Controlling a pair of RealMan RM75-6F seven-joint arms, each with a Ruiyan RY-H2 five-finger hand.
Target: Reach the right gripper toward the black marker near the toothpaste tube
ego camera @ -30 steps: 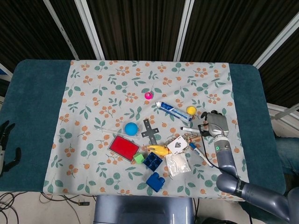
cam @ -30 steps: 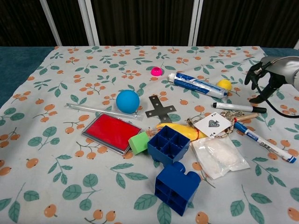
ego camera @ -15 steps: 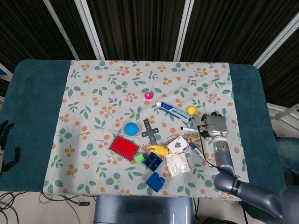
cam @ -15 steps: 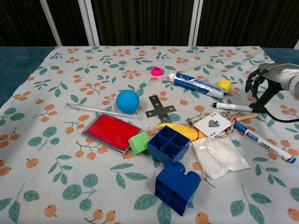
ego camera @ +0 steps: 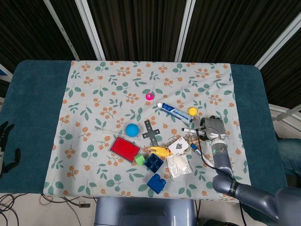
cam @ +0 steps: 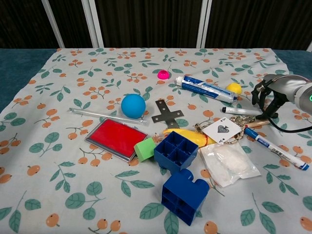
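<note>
The right hand [cam: 267, 100] hovers with fingers curled but apart, holding nothing, over the black marker [cam: 240, 111] beside the toothpaste tube [cam: 204, 87], near the counter's [ego camera: 33, 117] right edge

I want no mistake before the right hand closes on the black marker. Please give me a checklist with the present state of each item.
1. Right hand over the marker: ok, its fingers hang at the marker's right end.
2. Marker already held: cannot tell; the fingertips hide that end and contact is unclear.
3. Marker lying flat and free of the toothpaste: ok, a gap of cloth lies between them.
4. Crowding: not ok, the blue pen, the playing card and the yellow ball lie close to the marker.
5. Left hand out of the way: ok, it is at the far left table edge, holding nothing.
</note>
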